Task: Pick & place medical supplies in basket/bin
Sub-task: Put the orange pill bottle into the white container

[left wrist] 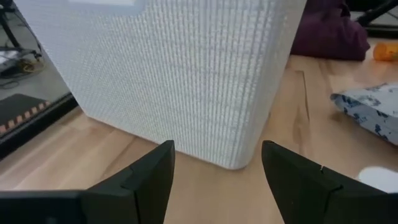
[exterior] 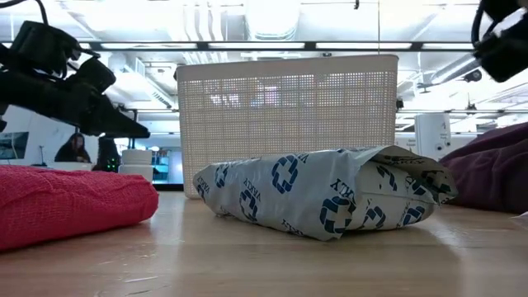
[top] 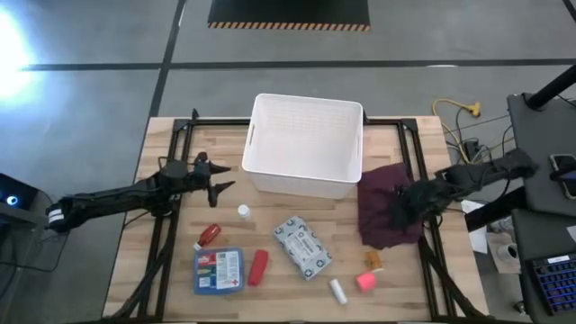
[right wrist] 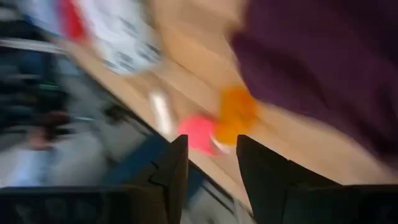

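Note:
The white ribbed tub [top: 306, 148] stands at the table's far middle. Near of it lie the supplies: the blue first-aid box [top: 219, 270], a red roll [top: 259, 266], the grey-white patterned packet [top: 302, 247], a small red bottle [top: 209, 236], a small white item [top: 243, 211], an orange bottle [top: 373, 261], a pink roll [top: 364, 282] and a white roll [top: 337, 290]. My left gripper [top: 220, 177] hovers open just left of the tub, facing its corner [left wrist: 242, 155]. My right gripper [right wrist: 211, 168] is open above the maroon cloth [top: 387, 211], holding nothing.
The maroon cloth lies crumpled right of the tub, under my right arm. In the low view the packet [exterior: 322, 194] lies in front of the tub [exterior: 289, 124], with the red roll [exterior: 66, 206] at left. Black frame rails run along the table's sides.

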Motion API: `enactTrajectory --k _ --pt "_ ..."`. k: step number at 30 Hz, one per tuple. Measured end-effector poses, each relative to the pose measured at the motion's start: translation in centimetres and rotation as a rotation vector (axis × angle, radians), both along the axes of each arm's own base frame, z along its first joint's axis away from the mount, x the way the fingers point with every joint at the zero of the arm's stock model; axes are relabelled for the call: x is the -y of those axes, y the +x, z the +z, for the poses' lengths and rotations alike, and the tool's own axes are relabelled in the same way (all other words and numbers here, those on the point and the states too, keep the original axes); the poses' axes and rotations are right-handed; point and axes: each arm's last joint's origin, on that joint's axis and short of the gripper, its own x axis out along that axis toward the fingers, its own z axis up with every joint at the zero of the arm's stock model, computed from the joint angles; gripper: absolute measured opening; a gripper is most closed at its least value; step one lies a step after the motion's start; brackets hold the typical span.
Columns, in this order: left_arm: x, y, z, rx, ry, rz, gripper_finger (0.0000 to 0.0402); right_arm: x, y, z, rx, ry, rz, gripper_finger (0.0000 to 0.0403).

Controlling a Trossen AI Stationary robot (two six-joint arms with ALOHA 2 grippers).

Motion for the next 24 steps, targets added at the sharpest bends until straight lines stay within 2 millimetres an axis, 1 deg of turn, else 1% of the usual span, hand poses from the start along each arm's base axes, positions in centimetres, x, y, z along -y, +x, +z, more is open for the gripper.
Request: enactTrajectory --k 3,6,8,12,15,20,24 --pt "0.0 0.0 -0.1 -0.010 -0.004 0.000 0.0223 -2.0 1.8 0.2 -0.160 0.002 0.045 0.0160" --pt "0.0 0.0 -0.1 -0.014 -0.006 -0.001 0.0223 -4.0 3.8 -0.5 -0.295 -0.048 0.067 0.0194" --pt "0.0 -0.1 -0.2 -0.016 -0.006 -0.001 0.0223 -5.2 5.0 -0.8 -0.336 -0.077 0.098 0.0213" --pt "0.0 -0.1 -0.2 -0.016 -0.007 -0.001 0.0223 -7.2 7.2 -0.7 -0.321 -0.135 0.185 0.0237" --pt "0.0 0.0 -0.2 -0.018 -0.008 -0.002 0.0223 -7.9 8.3 -0.9 -0.323 -0.176 0.224 0.0243" --pt "0.0 0.1 0.2 0.013 0.026 -0.007 0.0223 -8.6 9.3 -1.2 -0.354 -0.190 0.214 0.0244" --pt "0.0 0.1 0.2 0.053 -0.087 0.024 0.0223 -9.0 10.0 -1.8 -0.381 -0.199 0.213 0.0244"
